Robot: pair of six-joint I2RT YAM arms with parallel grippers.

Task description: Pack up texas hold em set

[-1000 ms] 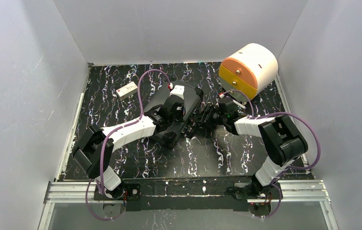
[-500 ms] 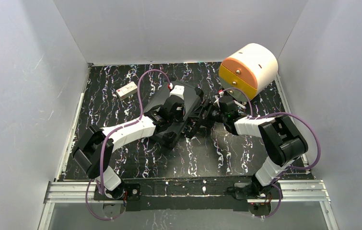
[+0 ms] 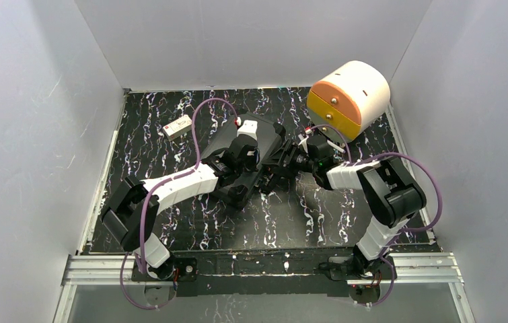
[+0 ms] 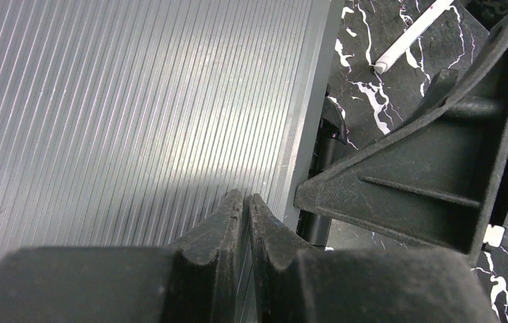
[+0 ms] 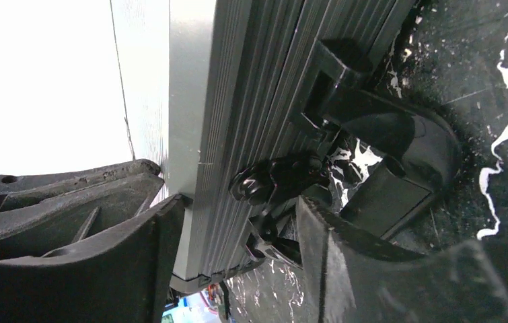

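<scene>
The grey ribbed poker case (image 3: 226,139) lies closed in the middle of the table. My left gripper (image 3: 251,149) rests on its lid (image 4: 136,114), jaws shut and empty, tips (image 4: 246,202) near the lid's edge. My right gripper (image 3: 283,161) is open and straddles the case's front edge (image 5: 237,87). One finger (image 5: 103,229) lies along the lid side. The other finger (image 5: 372,269) stands beside the black latch (image 5: 278,178) and handle (image 5: 385,134). That gripper's finger also shows in the left wrist view (image 4: 432,168).
An orange and white cylindrical box (image 3: 348,97) stands at the back right. A small white card box (image 3: 178,126) lies at the back left. A thin white stick (image 4: 409,37) lies on the black marbled table (image 3: 190,222) beyond the case.
My right gripper has moved slightly up and left, closer against the case's front edge, and its elbow shifted left. The left gripper stays on the lid.
</scene>
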